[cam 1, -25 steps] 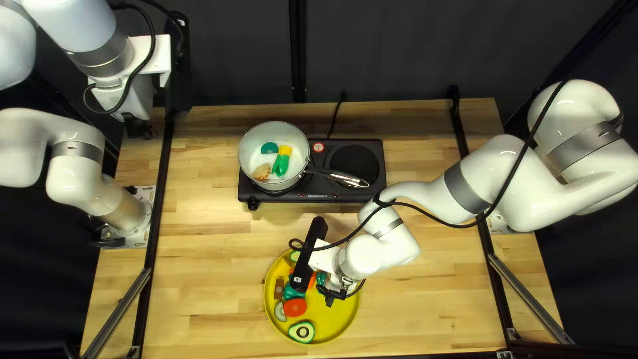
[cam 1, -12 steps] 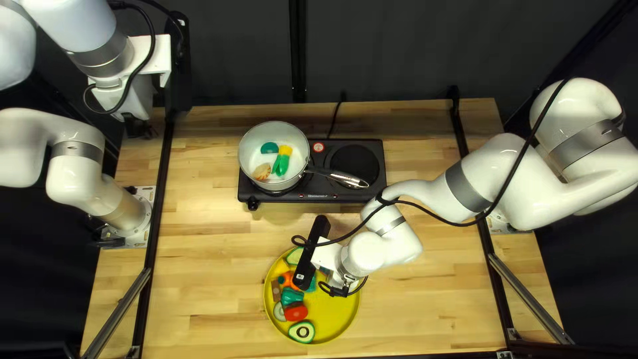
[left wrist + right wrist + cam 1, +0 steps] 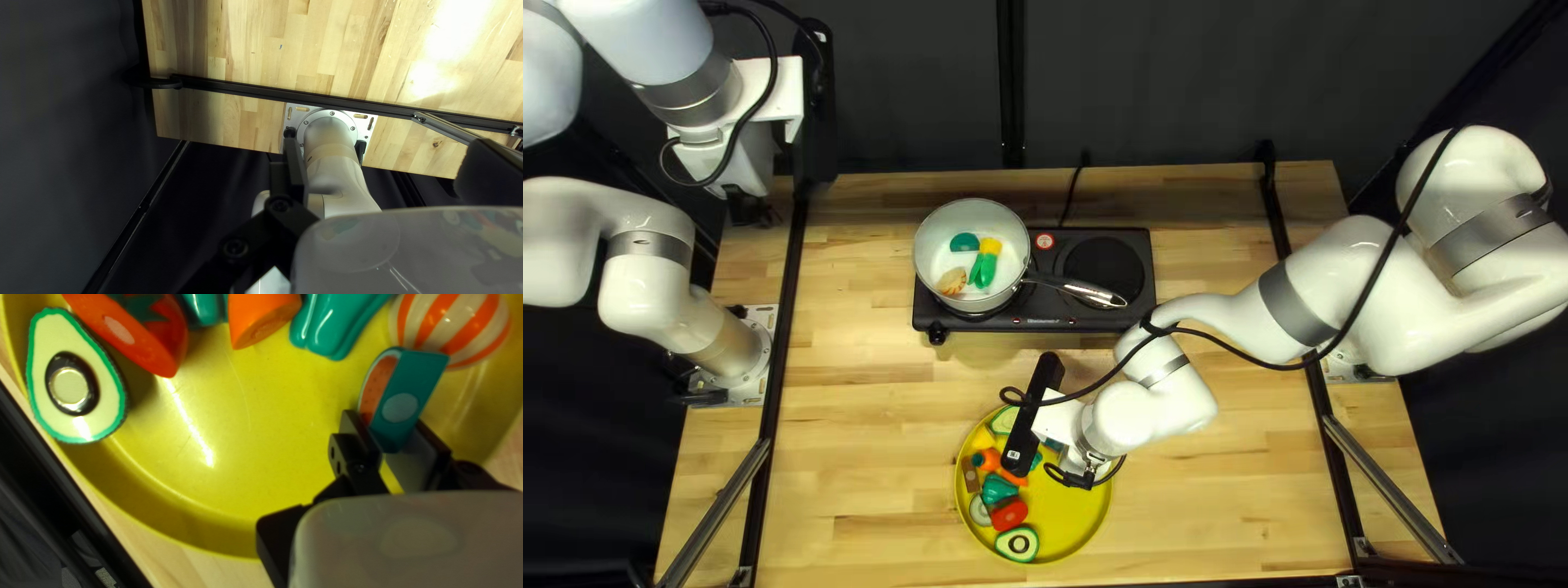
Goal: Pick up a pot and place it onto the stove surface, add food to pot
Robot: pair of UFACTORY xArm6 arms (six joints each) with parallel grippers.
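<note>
The pot (image 3: 929,253) sits on the stove (image 3: 1056,322), beyond my right gripper (image 3: 388,422) toward the worktop's (image 3: 871,436) far edge, its handle (image 3: 1084,292) pointing to my right arm's side. A few food pieces (image 3: 988,265) lie inside. That gripper is clenched on the melon slice (image 3: 418,375), low over the yellow plate (image 3: 207,512), so I judge the step is lifting this slice for the pot. The hold looks to catch only its near end: I should keep pressure steady and rise straight up before travelling, since a sideways pull could nudge the striped piece (image 3: 447,321) just ahead or twist the slice loose. Then I should carry it high enough to pass the handle and pot wall, centre over the opening, lower a little and let go gently. My left gripper (image 3: 294,152) is well apart from my right one; whether it is released or clenched, I cannot tell.
</note>
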